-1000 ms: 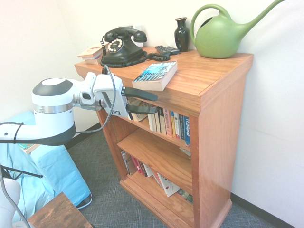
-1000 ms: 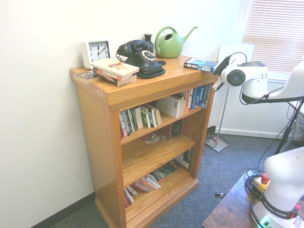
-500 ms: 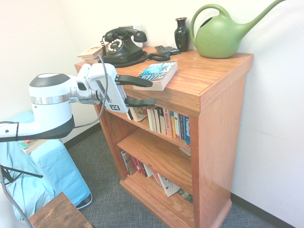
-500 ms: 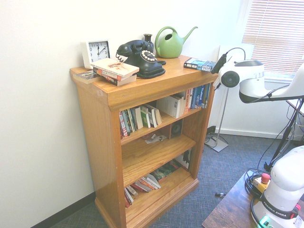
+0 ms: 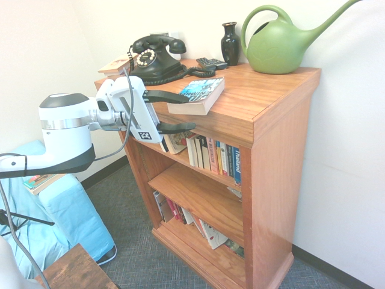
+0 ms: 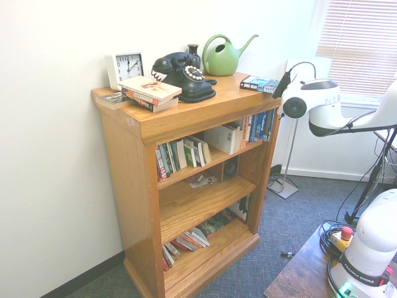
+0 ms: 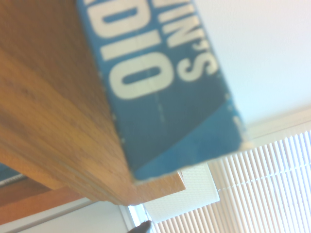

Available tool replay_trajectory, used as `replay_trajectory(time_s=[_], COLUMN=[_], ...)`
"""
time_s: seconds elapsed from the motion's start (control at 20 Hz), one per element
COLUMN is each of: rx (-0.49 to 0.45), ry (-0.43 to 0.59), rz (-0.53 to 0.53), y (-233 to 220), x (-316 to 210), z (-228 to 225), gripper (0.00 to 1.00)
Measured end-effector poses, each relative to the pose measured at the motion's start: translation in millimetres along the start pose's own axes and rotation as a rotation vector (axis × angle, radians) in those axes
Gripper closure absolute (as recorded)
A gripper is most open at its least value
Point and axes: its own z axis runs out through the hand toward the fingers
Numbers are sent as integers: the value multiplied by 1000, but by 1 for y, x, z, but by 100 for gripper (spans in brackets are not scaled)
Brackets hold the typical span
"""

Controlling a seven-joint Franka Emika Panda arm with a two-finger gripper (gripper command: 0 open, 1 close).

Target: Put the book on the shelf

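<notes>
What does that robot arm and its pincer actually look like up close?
The arm is glossy white with rounded segments, a grey cap and a silver ring. Its pincer has a white body, two slim black fingers, a small black marking and a dark cable looping over it.

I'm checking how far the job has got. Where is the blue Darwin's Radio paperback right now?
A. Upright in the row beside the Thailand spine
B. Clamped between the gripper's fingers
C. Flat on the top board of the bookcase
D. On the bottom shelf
C: the book lies flat near the front edge of the bookcase top, with the open gripper level in front of it, not gripping it.
</notes>
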Motion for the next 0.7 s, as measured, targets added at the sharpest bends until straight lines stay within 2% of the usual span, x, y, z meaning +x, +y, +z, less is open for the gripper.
replay_trajectory(time_s=[0.35,0.7], rx=[-6,-24], ry=[39,59], rz=[-57,-66], y=[-33,-51], x=[1,13], z=[-17,-22], gripper=[0,0])
